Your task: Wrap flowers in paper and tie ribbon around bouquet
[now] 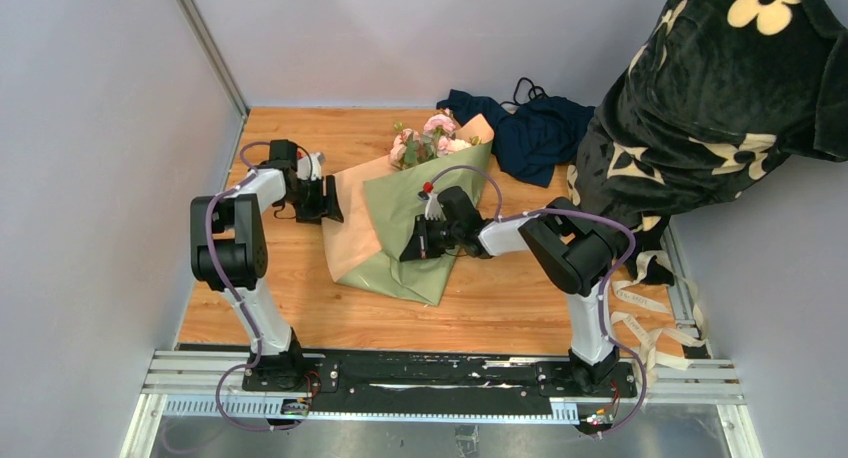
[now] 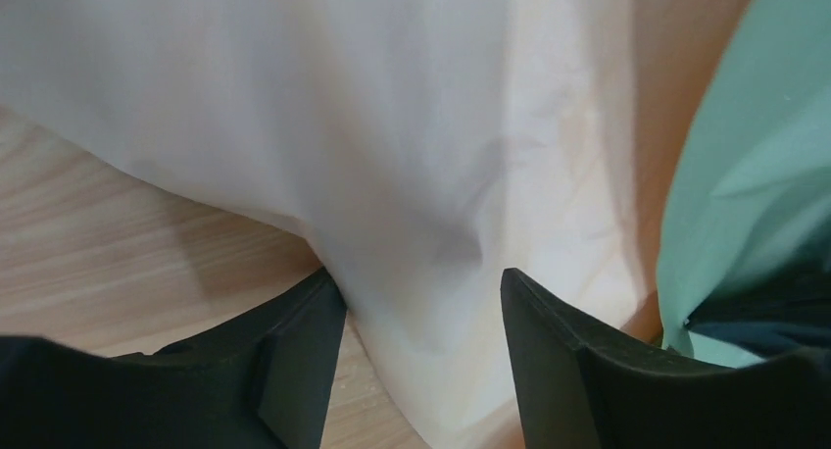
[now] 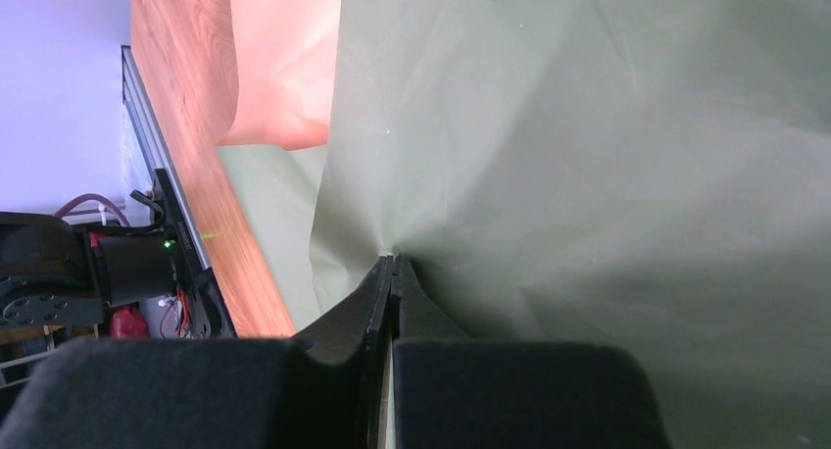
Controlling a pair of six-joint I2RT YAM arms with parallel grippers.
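Your top view looks down from above the near edge of the table [image 1: 520,303], facing far. Both wrist views sit close against the paper [image 1: 385,218], which all three share.

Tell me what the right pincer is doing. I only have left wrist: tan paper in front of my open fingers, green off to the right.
Observer: The right pincer is shut on a pinched fold in the green face of the paper.
Operator: Anything inside the sheet?
Observer: Yes. In the top view the flowers lie in the folded sheet, pink heads poking out at its far end.
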